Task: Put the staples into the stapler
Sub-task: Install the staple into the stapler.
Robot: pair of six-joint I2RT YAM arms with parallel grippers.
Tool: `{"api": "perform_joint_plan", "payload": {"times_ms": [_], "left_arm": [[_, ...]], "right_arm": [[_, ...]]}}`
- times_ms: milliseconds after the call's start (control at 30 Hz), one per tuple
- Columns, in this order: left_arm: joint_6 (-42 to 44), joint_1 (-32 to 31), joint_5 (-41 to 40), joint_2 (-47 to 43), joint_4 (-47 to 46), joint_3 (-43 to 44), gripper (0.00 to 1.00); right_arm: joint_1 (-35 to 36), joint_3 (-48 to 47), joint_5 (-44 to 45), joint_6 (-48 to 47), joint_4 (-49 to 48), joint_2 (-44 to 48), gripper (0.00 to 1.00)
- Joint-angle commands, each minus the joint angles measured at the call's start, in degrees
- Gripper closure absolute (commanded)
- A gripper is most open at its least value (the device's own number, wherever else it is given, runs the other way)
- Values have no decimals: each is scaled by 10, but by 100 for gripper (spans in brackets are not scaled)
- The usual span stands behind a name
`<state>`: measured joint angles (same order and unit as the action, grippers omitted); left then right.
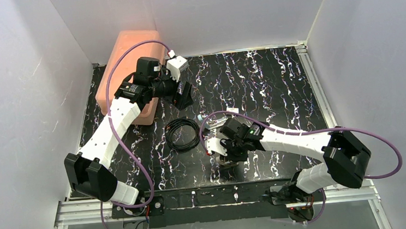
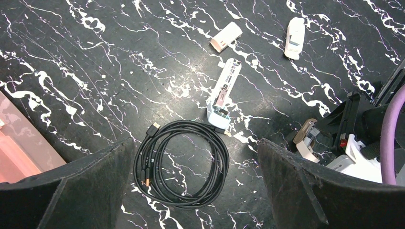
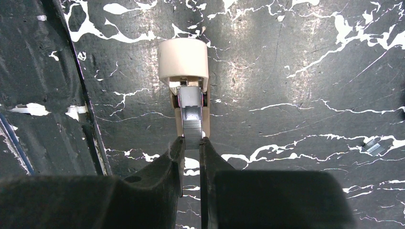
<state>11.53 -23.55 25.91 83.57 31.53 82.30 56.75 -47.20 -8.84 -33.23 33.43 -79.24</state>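
Observation:
A light blue object with a silver channel lies on the black marbled table, just beyond a coiled cable. My left gripper (image 2: 195, 143) hangs high above the coil, open and empty; in the top view it (image 1: 183, 98) is at the back left. My right gripper (image 3: 192, 141) is shut on the near end of the silvery ribbed staples (image 3: 191, 117). The far end of the strip sits in the tan stapler (image 3: 184, 59) resting on the table. In the top view this gripper (image 1: 225, 157) is low near the front middle.
A black coiled cable (image 2: 181, 162) lies beside the light blue object. Two small white pieces (image 2: 225, 37) (image 2: 294, 37) lie farther back. A pink box (image 1: 126, 76) stands at the back left. A small loose silvery bit (image 3: 372, 145) lies to the right of my right gripper.

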Motion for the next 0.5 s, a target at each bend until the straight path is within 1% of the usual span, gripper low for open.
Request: {"api": "perform_joint_plan", "payload": {"times_ms": [0, 467], "left_arm": [[4, 4, 1, -4, 8, 19, 2], [5, 4, 2, -2, 8, 20, 1]], "right_arm": [[4, -18, 6, 1, -2, -3, 99], [9, -17, 8, 3, 0, -10, 99]]}}
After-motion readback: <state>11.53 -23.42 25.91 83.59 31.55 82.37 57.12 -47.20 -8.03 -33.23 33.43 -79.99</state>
